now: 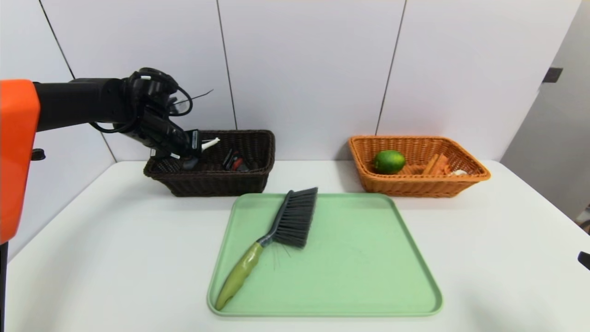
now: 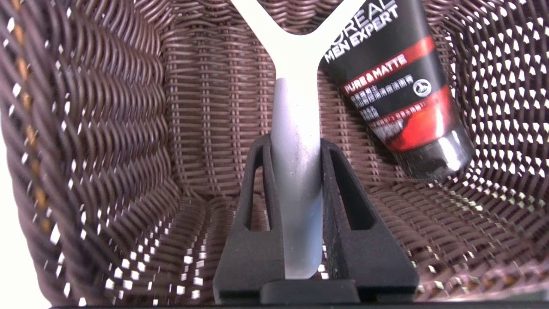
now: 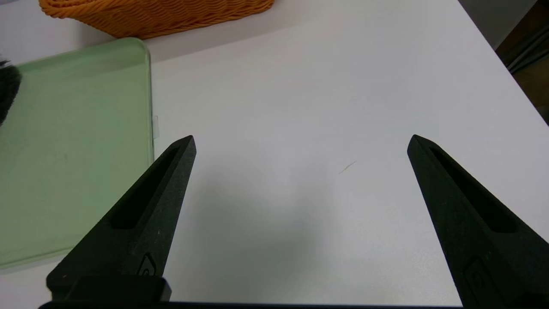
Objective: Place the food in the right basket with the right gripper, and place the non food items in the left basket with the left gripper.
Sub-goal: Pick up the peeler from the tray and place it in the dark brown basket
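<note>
My left gripper (image 1: 196,140) hangs over the left end of the dark brown left basket (image 1: 258,177). It is shut on the grey handle of a white Y-shaped tool (image 2: 296,171), which shows in the head view as a white tip (image 1: 209,144). A black and red face-wash tube (image 2: 399,86) lies on the basket floor. A grey brush with a green handle (image 1: 276,230) lies on the green tray (image 1: 368,258). The orange right basket (image 1: 474,173) holds a lime (image 1: 389,161) and orange food pieces (image 1: 438,165). My right gripper (image 3: 300,143) is open over bare table, beside the tray (image 3: 64,150).
The white table (image 1: 115,253) ends close to the right, where its edge (image 3: 497,56) drops off. A white panelled wall stands just behind both baskets. The orange basket's base (image 3: 154,13) lies beyond the right gripper.
</note>
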Robot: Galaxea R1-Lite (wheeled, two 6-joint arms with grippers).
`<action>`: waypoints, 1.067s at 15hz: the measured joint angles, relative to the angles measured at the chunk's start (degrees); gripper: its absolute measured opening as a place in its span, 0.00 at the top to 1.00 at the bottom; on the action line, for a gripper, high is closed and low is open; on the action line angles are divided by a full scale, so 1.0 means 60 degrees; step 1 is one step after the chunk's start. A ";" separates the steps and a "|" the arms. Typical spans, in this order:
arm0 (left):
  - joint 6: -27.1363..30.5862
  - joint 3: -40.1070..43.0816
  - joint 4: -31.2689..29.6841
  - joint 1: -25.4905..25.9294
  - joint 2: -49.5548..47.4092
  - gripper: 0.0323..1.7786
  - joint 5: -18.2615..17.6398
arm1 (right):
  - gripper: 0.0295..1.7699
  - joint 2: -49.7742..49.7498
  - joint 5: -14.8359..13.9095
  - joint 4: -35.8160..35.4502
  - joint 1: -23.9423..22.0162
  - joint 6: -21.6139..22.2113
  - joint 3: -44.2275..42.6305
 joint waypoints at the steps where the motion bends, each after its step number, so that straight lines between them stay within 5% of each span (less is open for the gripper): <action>1: 0.0004 -0.0008 -0.0049 0.0014 0.0065 0.85 0.0000 | 0.04 0.0000 0.0000 -0.0012 0.0000 0.0004 0.0018; 11: 0.0018 -0.0022 -0.0073 0.0041 0.0372 0.83 0.0016 | 0.04 0.0006 0.0018 -0.0014 0.0000 0.0000 0.0124; 16: -0.0024 -0.0022 -0.0303 0.0041 0.0368 0.45 0.0124 | 0.04 -0.0049 -0.0004 -0.0014 0.0000 -0.0006 0.0124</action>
